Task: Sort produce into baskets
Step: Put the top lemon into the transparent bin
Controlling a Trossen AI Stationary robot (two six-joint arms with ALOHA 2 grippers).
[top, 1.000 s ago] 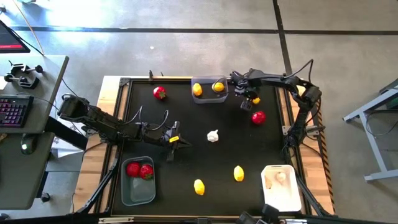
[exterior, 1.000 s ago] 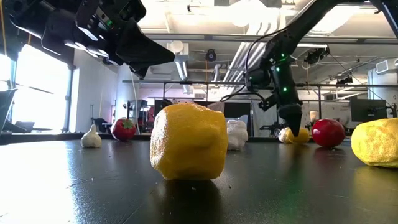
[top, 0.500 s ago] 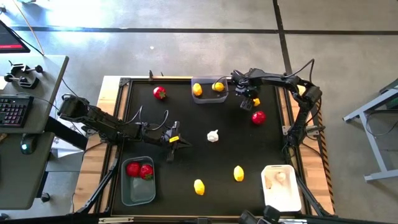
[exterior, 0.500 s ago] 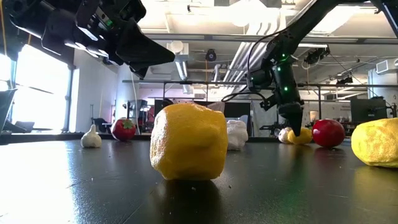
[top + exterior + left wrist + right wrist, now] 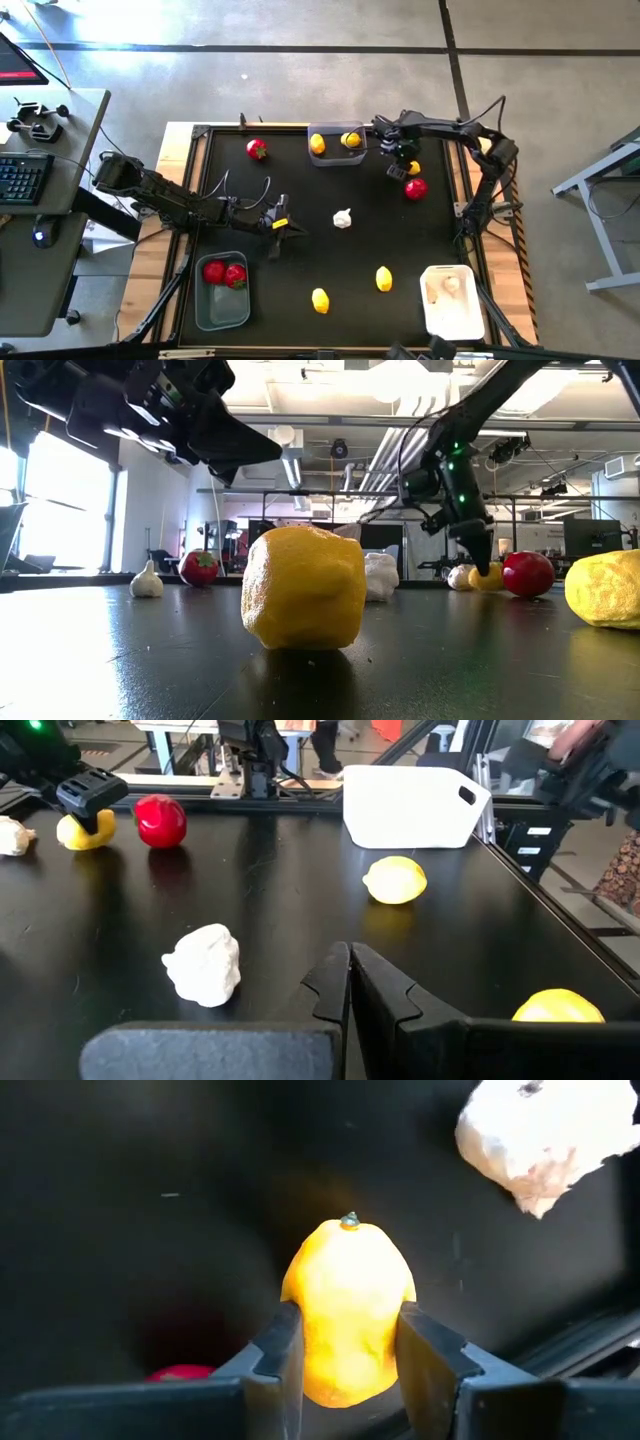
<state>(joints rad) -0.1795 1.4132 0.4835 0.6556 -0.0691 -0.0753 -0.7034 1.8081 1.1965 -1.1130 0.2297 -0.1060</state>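
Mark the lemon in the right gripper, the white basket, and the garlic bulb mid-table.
lemon (image 5: 346,1310), right wrist view, its middle
white basket (image 5: 430,310), high view, left rim
garlic bulb (image 5: 342,218), high view, its centre

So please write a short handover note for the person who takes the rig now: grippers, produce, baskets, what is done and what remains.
Right gripper: shut on a lemon at the table's far side, beside a red fruit.
Left gripper: shut, empty, waiting mid-table.
Done: two lemons in the far grey basket; two red fruits in the near-left grey basket; garlic in the white basket.
Left: the held lemon, two lemons at the near side, the far-left red fruit, the red fruit by the right gripper, a garlic mid-table, another near the held lemon, and a third on the left.
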